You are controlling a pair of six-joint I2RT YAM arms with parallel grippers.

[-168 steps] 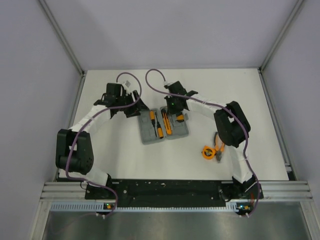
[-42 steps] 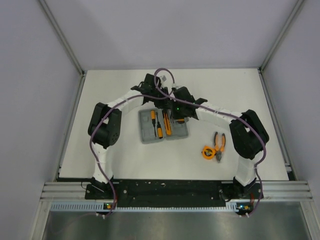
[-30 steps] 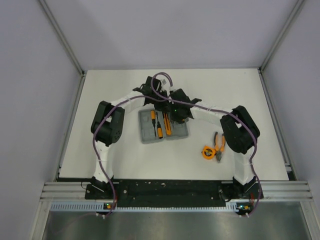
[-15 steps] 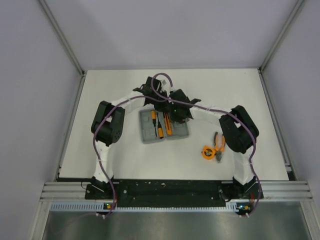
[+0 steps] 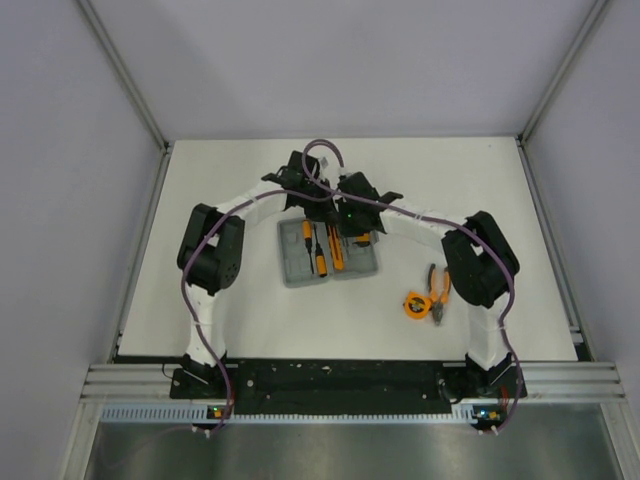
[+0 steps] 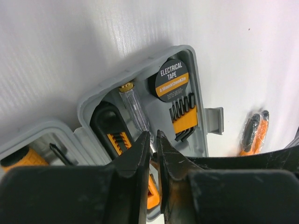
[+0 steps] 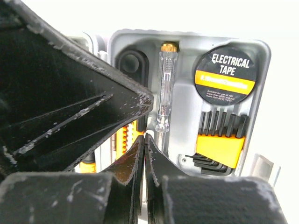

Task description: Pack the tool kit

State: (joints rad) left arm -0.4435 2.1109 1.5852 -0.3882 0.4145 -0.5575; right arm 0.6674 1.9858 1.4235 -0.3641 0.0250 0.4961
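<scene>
From above, the grey case [image 5: 292,262] lies open on the surface [image 5: 230,190], with both arms bent over its far edge. The pliers [image 5: 438,282] and tape measure [image 5: 415,304] lie outside it, to its right (so packing looks partway done).

Left wrist: the left tool [image 6: 153,136] shows only a thin slit. The clear screwdriver [image 6: 134,106] runs up to its tips; pinched or not, I cannot tell.

Right wrist: the right tool [image 7: 144,139] is pressed together and empty, beside that screwdriver's lower end.

Seating the screwdriver seems the step in hand. Next calls for a gentle press, then fetching the pliers.
</scene>
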